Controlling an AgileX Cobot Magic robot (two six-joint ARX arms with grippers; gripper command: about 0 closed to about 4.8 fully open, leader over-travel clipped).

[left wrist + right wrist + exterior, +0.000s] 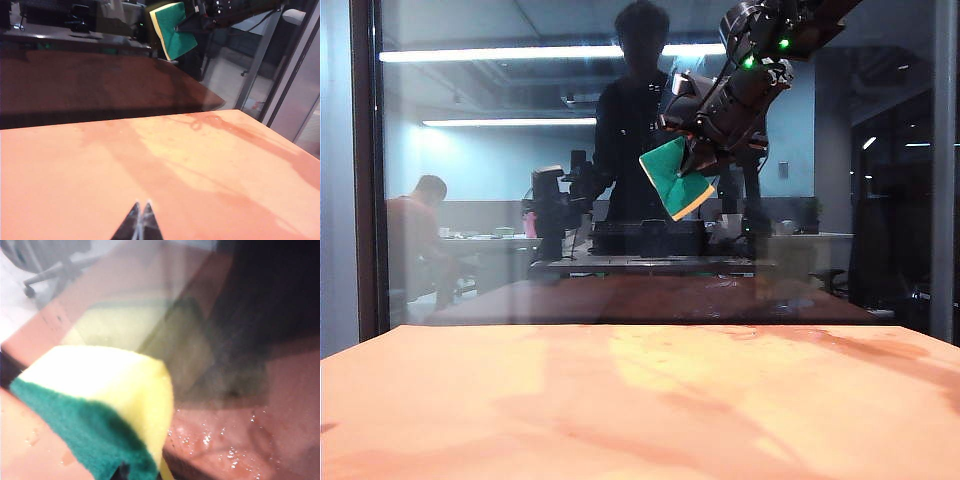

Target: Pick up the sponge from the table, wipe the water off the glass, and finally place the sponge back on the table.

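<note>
The left claw (140, 220), tips together, hovers over the table (150, 170); the sponge (172, 30) shows high against the glass (235, 65).

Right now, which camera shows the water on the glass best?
The right wrist view: whitish droplets of the water dot the glass beside the sponge. The exterior and left wrist views show the pane but no droplets I can make out.

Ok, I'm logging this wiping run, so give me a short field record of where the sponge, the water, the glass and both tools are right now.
sponge: held up off the table, squeezed in the right tool, at the glass
right tool: raised high on the right, shut on the sponge
left tool: low over the table, tips together, holding nothing
water: small whitish droplets on the glass beside the sponge
table: orange, nothing lying on it in view
</note>
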